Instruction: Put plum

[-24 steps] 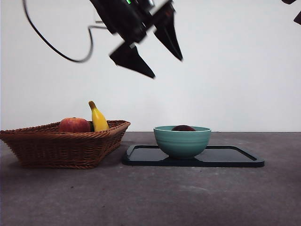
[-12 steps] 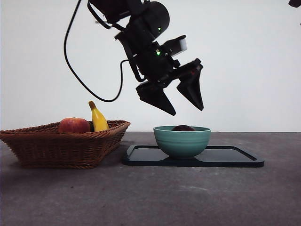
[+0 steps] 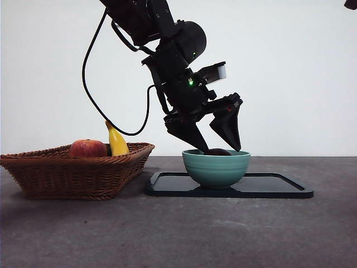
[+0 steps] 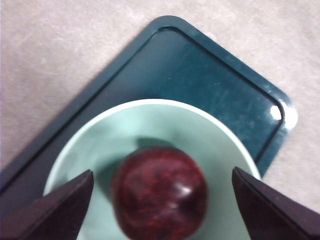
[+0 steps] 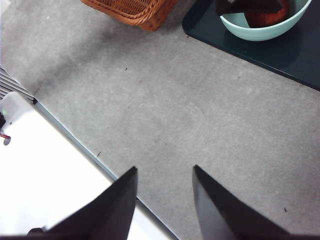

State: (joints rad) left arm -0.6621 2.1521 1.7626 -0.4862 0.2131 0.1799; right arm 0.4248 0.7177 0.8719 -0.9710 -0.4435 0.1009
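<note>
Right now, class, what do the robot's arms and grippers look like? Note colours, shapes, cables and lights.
The working arm is black and bulky, with rounded joints. The left gripper ends in two wedge-shaped black fingers tapering to points. A black cable loops from the arm, a small green light glows on its body, and a pale grey block sits on its side. The right gripper has matching black fingers.

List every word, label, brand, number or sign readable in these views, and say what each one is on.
None: no readable text shows in any view.
The plum, the green bowl, the dark tray, the wicker basket, the apple and the banana carry no print.
The left gripper shows only small green lights, no lettering.
</note>
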